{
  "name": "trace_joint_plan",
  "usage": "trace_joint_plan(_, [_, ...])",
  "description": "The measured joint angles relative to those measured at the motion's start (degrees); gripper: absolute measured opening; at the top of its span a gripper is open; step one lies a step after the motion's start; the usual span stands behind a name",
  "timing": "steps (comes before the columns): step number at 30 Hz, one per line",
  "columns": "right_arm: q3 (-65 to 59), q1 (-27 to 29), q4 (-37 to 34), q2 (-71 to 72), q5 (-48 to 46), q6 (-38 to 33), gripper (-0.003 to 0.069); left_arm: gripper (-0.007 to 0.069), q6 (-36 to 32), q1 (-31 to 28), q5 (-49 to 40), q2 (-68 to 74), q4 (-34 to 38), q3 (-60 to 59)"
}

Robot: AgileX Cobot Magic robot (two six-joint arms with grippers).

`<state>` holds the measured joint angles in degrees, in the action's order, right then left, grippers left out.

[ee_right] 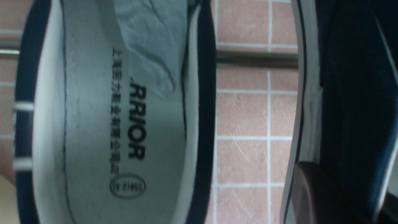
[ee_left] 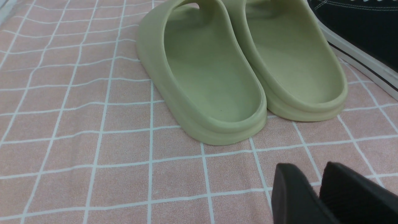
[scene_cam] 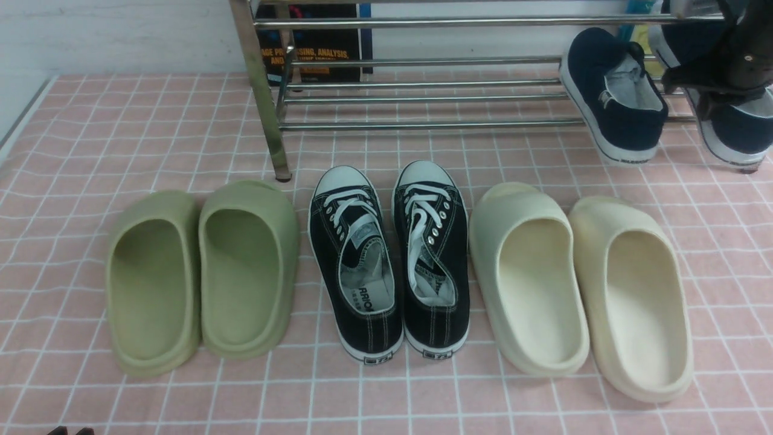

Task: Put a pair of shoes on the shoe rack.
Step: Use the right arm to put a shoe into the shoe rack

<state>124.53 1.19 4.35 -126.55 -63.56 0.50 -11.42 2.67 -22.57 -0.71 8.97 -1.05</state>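
The chrome shoe rack (scene_cam: 423, 124) stands at the back. One navy slip-on shoe (scene_cam: 613, 90) rests tilted on its lower bars at the right, heel toward me; its grey insole shows in the right wrist view (ee_right: 124, 124). The second navy shoe (scene_cam: 731, 130) is just right of it, at the rack's right end. My right gripper (scene_cam: 721, 90) is shut on that shoe's side wall (ee_right: 351, 93), one finger (ee_right: 311, 193) against its white sole. A rack bar (ee_right: 255, 59) shows between the two shoes. My left gripper (ee_left: 314, 183) is part open and empty, low over the cloth near the front left.
In a row before the rack lie green foam slides (scene_cam: 202, 272), black lace-up sneakers (scene_cam: 389, 260) and cream slides (scene_cam: 580, 284) on a pink checked cloth. The rack's left post (scene_cam: 266, 96) stands behind the green slides. A dark book (scene_cam: 314, 42) is behind the rack.
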Motion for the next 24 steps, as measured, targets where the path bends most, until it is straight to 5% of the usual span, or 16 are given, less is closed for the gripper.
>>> trace_joint_plan(10, [6.81,0.00,-0.63,-6.05,-1.54,-0.50,0.0041,0.0191,0.00,0.00,0.00,0.00,0.00,0.00])
trace_joint_plan(19, [7.07,0.00,0.01,-5.14,-2.13,-1.12,0.0332,0.0200,0.00,0.00,0.00,0.00,0.00,0.00])
trace_joint_plan(24, [6.74,0.00,0.06,-0.31,-3.27,-1.11,0.0405,0.0200,0.00,0.00,0.00,0.00,0.00,0.00])
